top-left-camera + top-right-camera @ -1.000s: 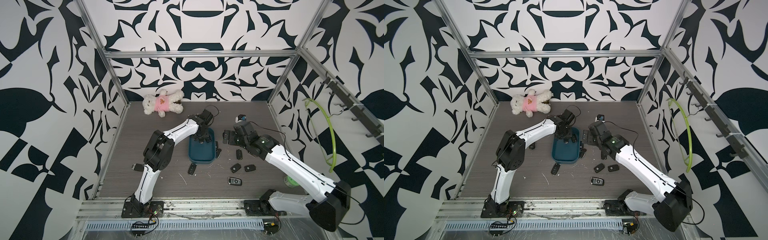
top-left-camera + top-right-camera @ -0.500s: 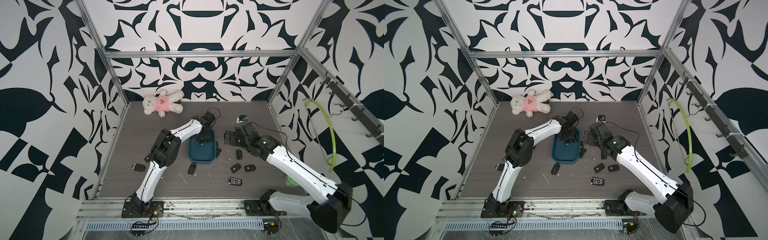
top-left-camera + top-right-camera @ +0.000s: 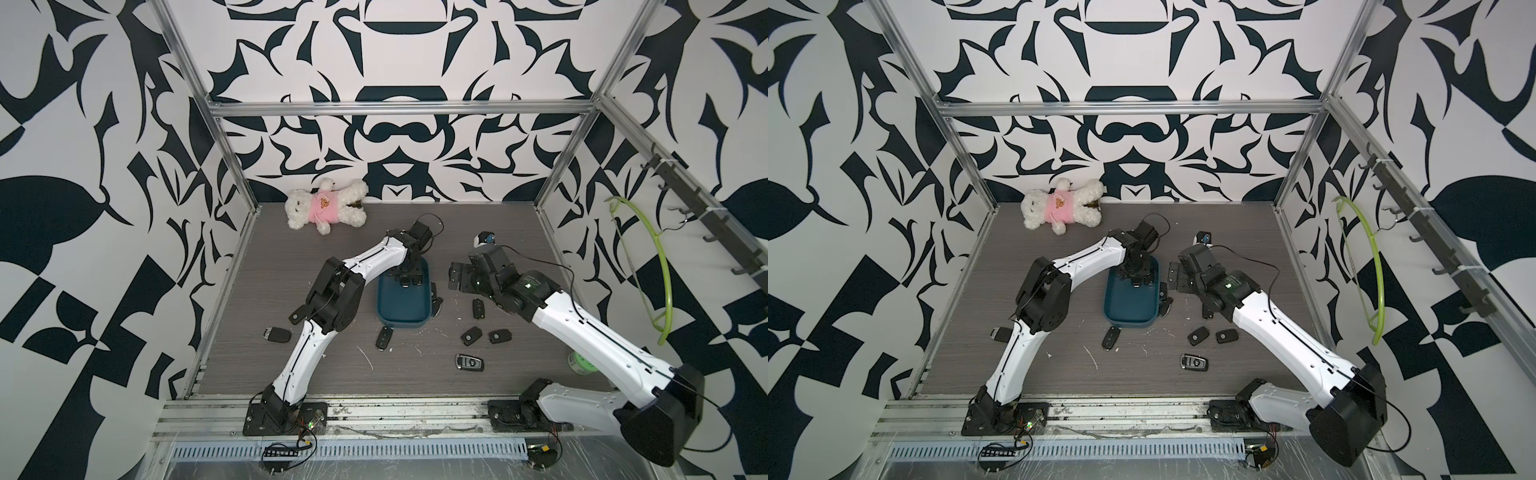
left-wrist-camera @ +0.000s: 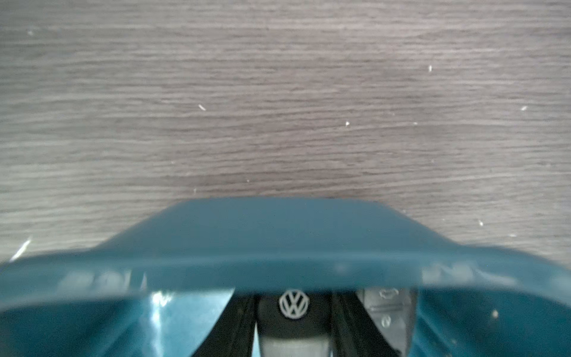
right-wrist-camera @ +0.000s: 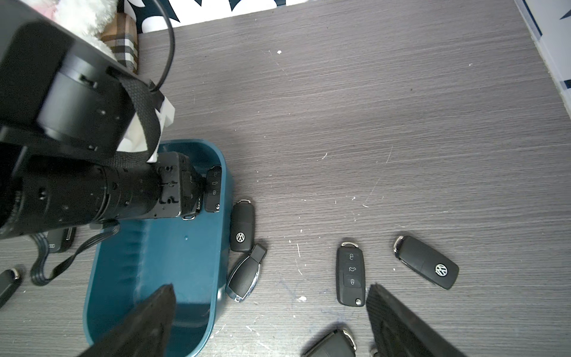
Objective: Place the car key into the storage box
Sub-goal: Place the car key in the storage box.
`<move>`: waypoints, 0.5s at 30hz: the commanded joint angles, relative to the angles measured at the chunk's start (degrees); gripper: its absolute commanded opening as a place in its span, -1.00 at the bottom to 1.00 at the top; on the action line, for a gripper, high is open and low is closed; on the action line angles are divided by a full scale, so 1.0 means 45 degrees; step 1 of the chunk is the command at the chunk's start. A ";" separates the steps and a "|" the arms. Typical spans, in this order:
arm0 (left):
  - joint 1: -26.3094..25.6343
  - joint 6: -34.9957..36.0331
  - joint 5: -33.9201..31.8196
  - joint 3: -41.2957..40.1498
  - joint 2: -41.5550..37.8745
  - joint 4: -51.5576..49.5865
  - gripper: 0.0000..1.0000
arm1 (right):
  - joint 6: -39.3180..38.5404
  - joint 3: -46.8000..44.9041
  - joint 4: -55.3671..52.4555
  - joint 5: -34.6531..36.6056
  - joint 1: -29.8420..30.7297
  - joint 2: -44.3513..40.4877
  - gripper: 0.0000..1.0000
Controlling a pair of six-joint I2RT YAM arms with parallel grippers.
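Well, reading across from the left: a loose black plastic key fob [image 3: 276, 333] lies on the grey wood-grain tabletop [image 3: 291, 257], well apart from the action.

Next comes my left gripper [image 3: 409, 279], sitting low in the 12 o'clock end of the dark teal-blue rectangular plastic storage box [image 3: 401, 309]. The box's long axis runs 12 to 6 in both top views. The wrist view shows the fingers on either side of the black car key with the silver VW badge [image 4: 293, 310], down inside the box by its end wall. Only the badge end shows, so I judge, not see, that the key's length runs along the fingers.

A second black key with buttons [image 5: 213, 185] lies in the box just beside the claw, at its 3 o'clock.

What matters for the release is that the box floor seems to be directly beneath the held key, with bare floor stretching toward 6 o'clock. I judge that letting go is all that's left.

Further right, the right gripper [image 5: 268, 287] hovers at the box's 3 o'clock, spread wide and empty above loose keys [image 5: 350, 273]. The left arm is plainly nearer.
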 commanded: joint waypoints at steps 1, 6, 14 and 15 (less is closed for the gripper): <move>0.0043 0.0333 -0.0182 0.0306 0.0358 -0.0382 -0.18 | 0.0137 0.0004 0.0077 0.0324 -0.0029 -0.0097 0.98; 0.0101 0.0414 -0.0266 0.0325 0.0256 -0.0513 -0.01 | 0.0136 -0.0025 0.0098 0.0305 -0.0040 -0.0092 0.98; 0.0090 0.0453 -0.0428 -0.0121 -0.0752 -0.0513 0.24 | 0.0157 -0.0055 0.0273 0.0189 -0.0040 -0.0008 0.98; 0.0104 0.0435 -0.0427 -0.0212 -0.0902 -0.0525 0.25 | 0.0137 -0.0054 0.0284 0.0188 -0.0039 0.0022 0.98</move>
